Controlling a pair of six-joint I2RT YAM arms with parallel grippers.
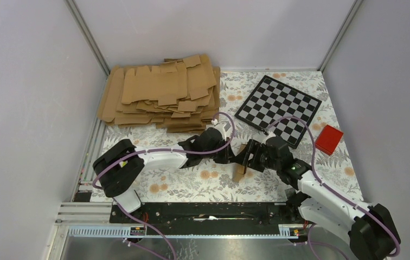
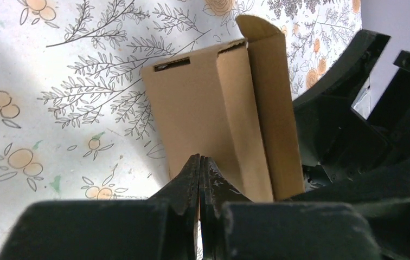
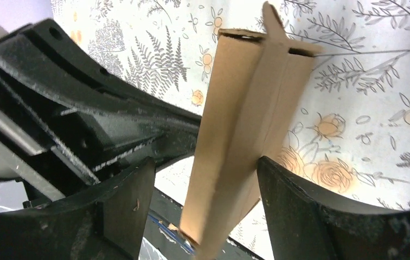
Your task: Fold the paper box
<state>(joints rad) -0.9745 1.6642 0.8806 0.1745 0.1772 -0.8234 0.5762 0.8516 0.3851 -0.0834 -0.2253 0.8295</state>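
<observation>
1. Your left claw [image 2: 200, 170] was pinched fully shut, with its tips right up against the near edge of the paper box [image 2: 219, 114].
2. The box was only partly folded, sitting between both claws near the middle of the floral counter [image 1: 192, 181].
3. Your right claw [image 3: 205, 162] was spread wide around the box, one finger [image 3: 295, 206] touching it, not clamping.

1. From above, the light is bright, soft and even; the arms [image 1: 159, 157] drop only faint shadows on the table [image 1: 192, 187].
2. Left wrist view: pale glare washes the table's upper left; the box [image 2: 213, 119] is sharp, the left tool [image 2: 200, 162] dark and soft.
3. Right wrist view: the right tool [image 3: 205, 165] is nearly black, the box's near end blurred.
</observation>
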